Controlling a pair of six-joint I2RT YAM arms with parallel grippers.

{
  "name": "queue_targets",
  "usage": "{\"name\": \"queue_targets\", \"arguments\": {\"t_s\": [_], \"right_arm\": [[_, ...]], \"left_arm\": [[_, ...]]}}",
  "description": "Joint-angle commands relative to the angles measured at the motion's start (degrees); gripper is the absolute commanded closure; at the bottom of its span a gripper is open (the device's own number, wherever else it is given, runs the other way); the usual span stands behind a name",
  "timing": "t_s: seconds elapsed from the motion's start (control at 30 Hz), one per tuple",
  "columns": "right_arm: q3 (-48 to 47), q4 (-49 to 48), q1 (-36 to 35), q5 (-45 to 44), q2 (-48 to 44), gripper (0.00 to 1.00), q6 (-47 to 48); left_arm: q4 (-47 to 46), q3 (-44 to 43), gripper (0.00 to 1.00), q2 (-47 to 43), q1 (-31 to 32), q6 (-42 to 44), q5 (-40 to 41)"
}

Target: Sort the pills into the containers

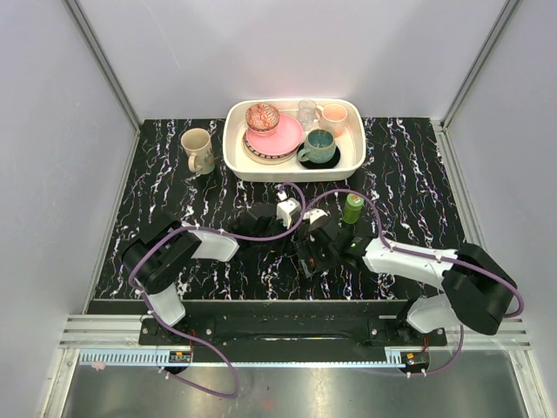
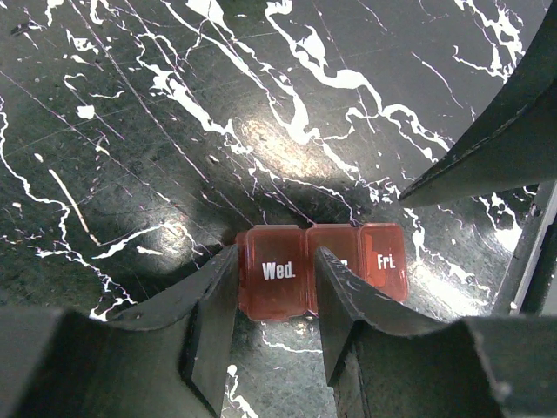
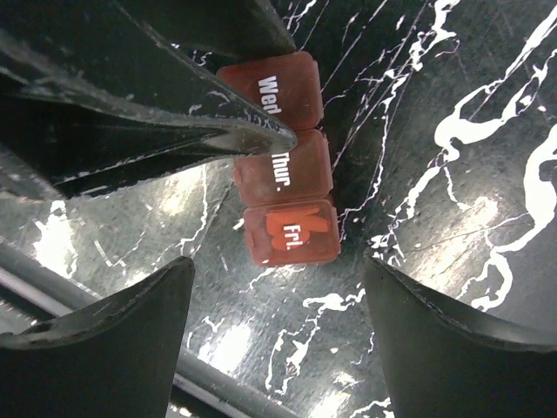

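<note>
Left pincer (image 2: 276, 254) fills the foreground: set narrow, one finger touching each side of the Wed. compartment of the pill case (image 2: 383, 266), gripping it. Case lies flat on the bench (image 2: 130, 131), mid-front; Wed., Thur., Fri. lids readable. Orange pill (image 3: 291, 228) at Fri.; inside or on the lid, cannot tell. Right pincer (image 3: 278, 270) spread wide, hovering over the Fri. end, holding nothing. Green can (image 1: 352, 208) near; white tray (image 1: 233, 148) and beige mug (image 1: 197, 150) well apart, at the back.

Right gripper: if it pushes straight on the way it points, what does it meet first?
Probably the pill case, at its Fri. compartment, centred ahead of the open right gripper; depth is unclear.
</note>
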State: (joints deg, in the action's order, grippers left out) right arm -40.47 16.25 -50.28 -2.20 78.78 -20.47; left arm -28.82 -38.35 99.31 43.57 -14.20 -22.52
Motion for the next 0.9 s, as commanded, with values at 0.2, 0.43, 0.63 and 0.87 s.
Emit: {"name": "queue_targets", "arguments": {"t_s": [0.2, 0.43, 0.63, 0.87], "right_arm": [[-1.37, -3.5, -2.63, -11.17, 3.04, 0.19, -0.63], [-0.75, -6.4, -3.24, -8.71, 4.45, 0.28, 0.87], [-0.58, -7.2, -3.33, -7.3, 5.41, 0.38, 0.61], [0.3, -7.29, -3.33, -6.51, 5.42, 0.42, -0.36]], "left_arm": [[6.32, 1.08, 0.58, 2.03, 0.73, 1.89, -0.86], [5.88, 0.99, 0.58, 1.86, 0.81, 1.37, -1.56], [5.44, 0.64, 0.55, 0.1, 0.72, 0.22, -2.17], [7.98, -1.29, 0.52, -1.48, 0.64, 0.31, -1.91]]}}
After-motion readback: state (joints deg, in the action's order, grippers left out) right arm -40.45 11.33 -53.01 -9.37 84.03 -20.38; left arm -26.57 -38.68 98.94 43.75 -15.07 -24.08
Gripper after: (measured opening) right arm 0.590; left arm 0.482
